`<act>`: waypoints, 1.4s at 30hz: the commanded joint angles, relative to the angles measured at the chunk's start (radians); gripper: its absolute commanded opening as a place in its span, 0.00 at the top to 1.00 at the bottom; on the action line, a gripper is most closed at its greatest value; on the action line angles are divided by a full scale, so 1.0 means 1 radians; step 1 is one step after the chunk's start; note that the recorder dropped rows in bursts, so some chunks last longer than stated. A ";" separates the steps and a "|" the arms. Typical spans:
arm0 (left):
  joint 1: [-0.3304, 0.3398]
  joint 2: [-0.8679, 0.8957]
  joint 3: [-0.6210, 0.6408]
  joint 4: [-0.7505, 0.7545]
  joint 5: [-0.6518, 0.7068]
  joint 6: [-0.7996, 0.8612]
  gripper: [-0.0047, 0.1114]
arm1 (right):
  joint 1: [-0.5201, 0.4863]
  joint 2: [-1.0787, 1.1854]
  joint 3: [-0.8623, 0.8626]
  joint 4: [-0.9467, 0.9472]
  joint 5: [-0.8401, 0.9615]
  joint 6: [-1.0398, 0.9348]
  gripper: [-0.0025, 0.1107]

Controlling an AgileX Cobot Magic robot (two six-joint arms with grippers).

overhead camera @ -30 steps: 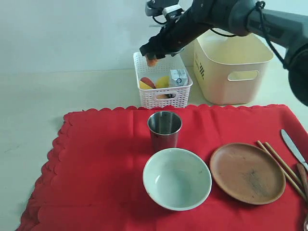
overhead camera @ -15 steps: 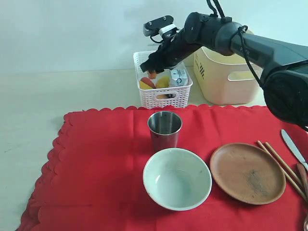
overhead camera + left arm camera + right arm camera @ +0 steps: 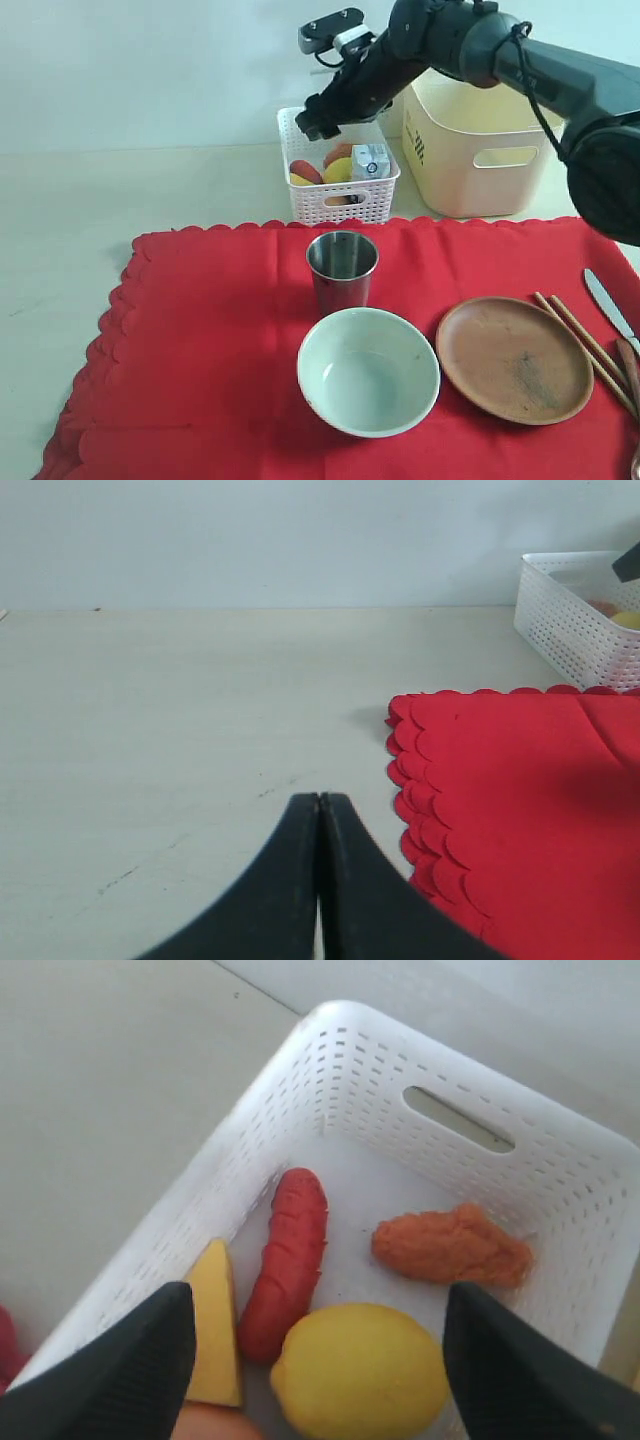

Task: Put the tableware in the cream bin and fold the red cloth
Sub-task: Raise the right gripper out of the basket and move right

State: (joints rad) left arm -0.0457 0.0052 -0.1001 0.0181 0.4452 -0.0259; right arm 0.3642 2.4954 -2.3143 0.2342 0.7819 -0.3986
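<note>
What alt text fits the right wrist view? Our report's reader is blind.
The open right gripper hangs over a white lattice basket. The basket holds a red sausage, a lemon, a yellow wedge and an orange-brown lump of food.

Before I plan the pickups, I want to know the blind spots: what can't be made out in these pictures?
The knife: exterior view, cut off by the right edge.
The cream bin floor: exterior view, hidden by its own front wall.
The red cloth near edge: exterior view, cut off at the bottom.
Some of the white basket contents: right wrist view, covered by the fingers of the right gripper.
</note>
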 commanded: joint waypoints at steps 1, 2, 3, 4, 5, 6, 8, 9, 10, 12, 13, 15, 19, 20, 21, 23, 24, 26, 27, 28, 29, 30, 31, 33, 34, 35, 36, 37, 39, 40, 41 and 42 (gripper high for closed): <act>0.001 -0.005 0.002 -0.004 -0.012 0.001 0.96 | -0.003 -0.069 -0.008 -0.009 0.093 0.009 0.38; 0.001 -0.005 0.002 -0.004 -0.012 0.001 0.96 | -0.003 -0.083 -0.008 -0.009 0.118 0.011 0.38; 0.001 -0.005 0.002 -0.004 -0.012 0.001 0.96 | -0.003 -0.094 -0.008 -0.009 0.139 0.015 0.38; 0.001 -0.005 0.002 -0.004 -0.012 0.001 0.96 | -0.003 -0.123 -0.008 -0.013 0.190 0.031 0.38; 0.001 -0.005 0.002 -0.004 -0.012 0.001 0.96 | -0.003 -0.136 -0.008 -0.016 0.218 0.037 0.38; 0.001 -0.005 0.002 -0.004 -0.012 0.001 0.96 | -0.003 -0.160 -0.008 -0.031 0.268 0.054 0.38; 0.001 -0.005 0.002 -0.004 -0.012 0.001 0.96 | -0.003 -0.194 -0.008 -0.035 0.331 0.065 0.38; 0.001 -0.005 0.002 -0.004 -0.012 0.001 0.96 | -0.003 -0.202 -0.008 -0.035 0.352 0.069 0.38; 0.001 -0.005 0.002 -0.004 -0.012 0.001 0.96 | -0.003 -0.220 -0.008 -0.035 0.384 0.087 0.38; 0.001 -0.005 0.002 -0.004 -0.012 0.001 0.96 | -0.003 -0.243 -0.006 -0.035 0.433 0.102 0.38; 0.001 -0.005 0.002 -0.004 -0.012 0.001 0.96 | -0.003 -0.253 -0.006 -0.035 0.439 0.114 0.38; 0.001 -0.005 0.002 -0.004 -0.012 0.001 0.96 | -0.003 -0.271 -0.006 -0.035 0.439 0.127 0.39; 0.001 -0.005 0.002 -0.004 -0.012 0.001 0.96 | -0.003 -0.338 0.046 -0.050 0.439 0.168 0.41; 0.001 -0.005 0.002 -0.004 -0.012 0.001 0.96 | -0.003 -0.358 0.070 -0.054 0.439 0.168 0.41; 0.001 -0.005 0.002 -0.004 -0.012 0.001 0.96 | -0.003 -0.387 0.106 -0.069 0.439 0.168 0.41; 0.001 -0.005 0.002 -0.004 -0.012 0.001 0.96 | -0.003 -0.430 0.162 -0.096 0.439 0.168 0.41; 0.001 -0.005 0.002 -0.004 -0.012 0.001 0.96 | -0.003 -0.448 0.188 -0.101 0.439 0.171 0.41; 0.001 -0.005 0.002 -0.004 -0.012 0.001 0.96 | -0.003 -0.498 0.259 -0.119 0.439 0.179 0.41; 0.001 -0.005 0.002 -0.004 -0.012 0.001 0.96 | -0.003 -0.524 0.297 -0.122 0.439 0.180 0.41; 0.001 -0.005 0.002 -0.004 -0.012 0.001 0.96 | -0.003 -0.550 0.334 -0.128 0.438 0.184 0.41; 0.001 -0.005 0.002 -0.004 -0.012 0.001 0.96 | -0.003 -0.576 0.369 -0.139 0.422 0.184 0.41; 0.001 -0.005 0.002 -0.004 -0.012 0.001 0.96 | -0.003 -0.597 0.398 -0.147 0.409 0.187 0.41; 0.001 -0.005 0.002 -0.004 -0.012 0.001 0.96 | -0.003 -0.621 0.433 -0.157 0.394 0.193 0.41; 0.001 -0.005 0.002 -0.004 -0.012 0.001 0.96 | -0.003 -0.665 0.495 -0.177 0.372 0.205 0.41; 0.001 -0.005 0.002 -0.004 -0.012 0.001 0.96 | -0.003 -0.689 0.530 -0.189 0.361 0.215 0.41; 0.001 -0.005 0.002 -0.004 -0.012 0.001 0.96 | -0.003 -0.712 0.565 -0.199 0.351 0.222 0.41; 0.001 -0.005 0.002 -0.004 -0.012 0.001 0.96 | -0.003 -0.736 0.594 -0.207 0.344 0.222 0.41; 0.001 -0.005 0.002 -0.004 -0.012 0.001 0.96 | -0.003 -0.759 0.628 -0.217 0.336 0.227 0.41; 0.001 -0.005 0.002 -0.004 -0.012 0.001 0.96 | -0.003 -0.801 0.699 -0.234 0.317 0.246 0.41; 0.001 -0.005 0.002 -0.004 -0.012 0.001 0.96 | -0.003 -0.825 0.735 -0.244 0.302 0.252 0.41; 0.001 -0.005 0.002 -0.004 -0.012 0.001 0.96 | -0.003 -0.848 0.770 -0.244 0.286 0.255 0.41; 0.001 -0.005 0.002 -0.004 -0.012 0.001 0.96 | -0.003 -0.866 0.798 -0.244 0.270 0.259 0.41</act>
State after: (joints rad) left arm -0.0457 0.0052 -0.1001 0.0181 0.4452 -0.0259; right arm 0.3642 1.6881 -1.5972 0.0065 1.1048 -0.1583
